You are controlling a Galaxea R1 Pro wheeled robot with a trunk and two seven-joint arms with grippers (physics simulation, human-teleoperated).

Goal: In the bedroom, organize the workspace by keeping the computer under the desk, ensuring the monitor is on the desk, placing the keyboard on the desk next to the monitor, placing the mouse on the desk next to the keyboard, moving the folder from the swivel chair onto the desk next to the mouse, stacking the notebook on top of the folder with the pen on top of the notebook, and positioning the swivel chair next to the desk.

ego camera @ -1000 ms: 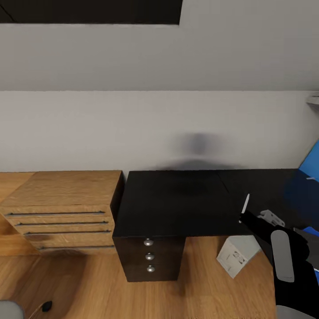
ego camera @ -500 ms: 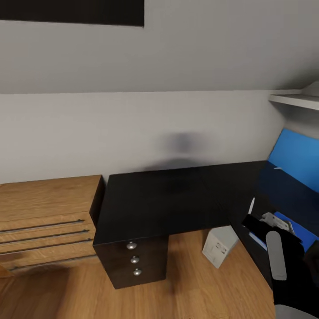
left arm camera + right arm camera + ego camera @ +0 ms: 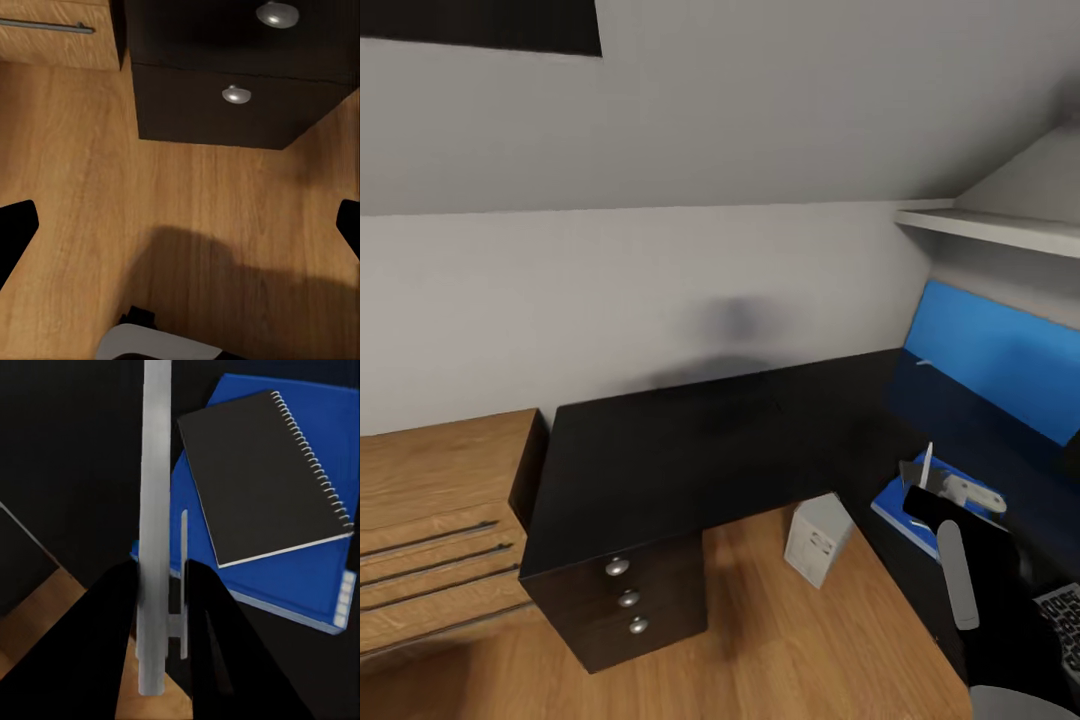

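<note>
View: your head camera has swung rightward over the last second, so the wooden drawer cabinet (image 3: 430, 540) has slid toward the left edge and the right wing of the worktop (image 3: 690, 450) has come into frame. That is camera travel, not things moving.

Newly in view: the folder (image 3: 895, 512) now lies on the worktop's right wing, with the notebook (image 3: 262, 472) stacked on it, spiral edge showing in the right wrist view. The blue wall panel (image 3: 1000, 360) stands behind, apart from the folder. A corner of the keyboard (image 3: 1065, 610) peeks in at the lower right.

Right pincer (image 3: 932, 492): clenched on the pen (image 3: 154, 525), which lies nearly level between the fingers, pointing forward. In the right wrist view it hangs just beside the notebook's near edge, over the folder's margin, not yet over the notebook itself.

Left pincer (image 3: 180, 225): released, fingers spread wide, holding nothing, hanging over bare wooden floor near the black drawers (image 3: 232, 97).

Computer (image 3: 818, 538): on the floor, tilted, by the worktop's inner corner, partly under its edge.

Meaning for you: the stack looks ready, so the pen is likely the last piece. Shift the right pincer further over the notebook, lower, and lay the pen flat before letting go, since it can roll.
</note>
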